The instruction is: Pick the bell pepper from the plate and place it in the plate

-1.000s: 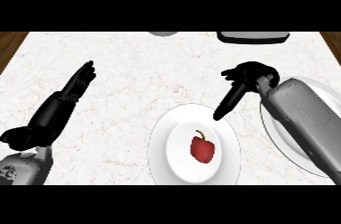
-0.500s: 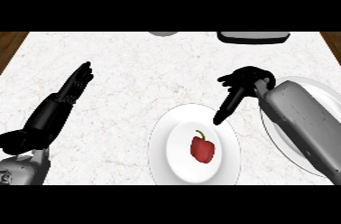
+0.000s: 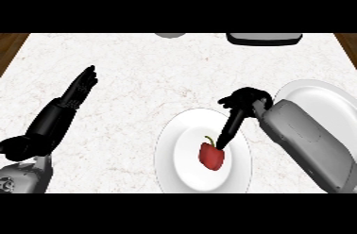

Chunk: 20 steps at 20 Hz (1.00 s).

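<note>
Head view: right hand point(image 3: 239, 107) is pointing down over the near plate point(image 3: 178, 169), thumb down and apart from the fingers, its tip just beside the bell pepper point(image 3: 211, 155), holding nothing. Pepper is lying on that plate, directly below the thumb tip. Second plate point(image 3: 314, 94) is sitting just right of the hand, partly under the forearm. Left hand point(image 3: 70, 100) is resting open over the worktop point(image 3: 153, 77), well left of the pepper.
</note>
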Each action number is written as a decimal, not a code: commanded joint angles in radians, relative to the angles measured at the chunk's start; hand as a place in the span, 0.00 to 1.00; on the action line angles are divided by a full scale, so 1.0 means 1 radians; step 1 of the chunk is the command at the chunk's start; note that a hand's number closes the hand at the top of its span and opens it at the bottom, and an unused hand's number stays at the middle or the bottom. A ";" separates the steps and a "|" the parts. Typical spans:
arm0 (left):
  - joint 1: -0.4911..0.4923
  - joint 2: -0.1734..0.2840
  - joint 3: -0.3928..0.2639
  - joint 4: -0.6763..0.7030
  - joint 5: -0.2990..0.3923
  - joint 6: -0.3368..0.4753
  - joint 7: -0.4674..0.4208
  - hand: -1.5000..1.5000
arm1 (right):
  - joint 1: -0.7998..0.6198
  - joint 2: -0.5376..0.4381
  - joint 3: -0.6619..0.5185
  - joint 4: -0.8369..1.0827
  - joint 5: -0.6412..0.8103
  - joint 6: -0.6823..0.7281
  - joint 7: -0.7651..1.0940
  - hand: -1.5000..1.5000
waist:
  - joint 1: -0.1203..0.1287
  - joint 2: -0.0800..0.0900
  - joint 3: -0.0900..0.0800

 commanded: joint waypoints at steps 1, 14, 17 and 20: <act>0.042 0.000 0.008 -0.052 0.001 -0.010 0.011 0.50 | 0.038 0.032 0.018 0.009 -0.002 0.032 0.116 0.00 | 0.005 0.000 0.001; -0.052 -0.040 0.024 0.017 -0.020 -0.006 0.020 0.50 | 0.074 0.076 0.130 -0.015 -0.036 0.033 0.113 0.00 | -0.003 0.003 0.000; -0.024 -0.035 0.012 -0.027 -0.027 -0.007 0.068 0.50 | 0.118 0.056 0.163 -0.071 -0.020 -0.003 0.111 0.00 | -0.005 -0.001 0.000; -0.026 -0.041 0.032 -0.018 -0.014 -0.012 0.054 0.50 | 0.123 0.075 0.176 -0.078 -0.012 -0.004 0.090 0.00 | -0.002 0.000 0.000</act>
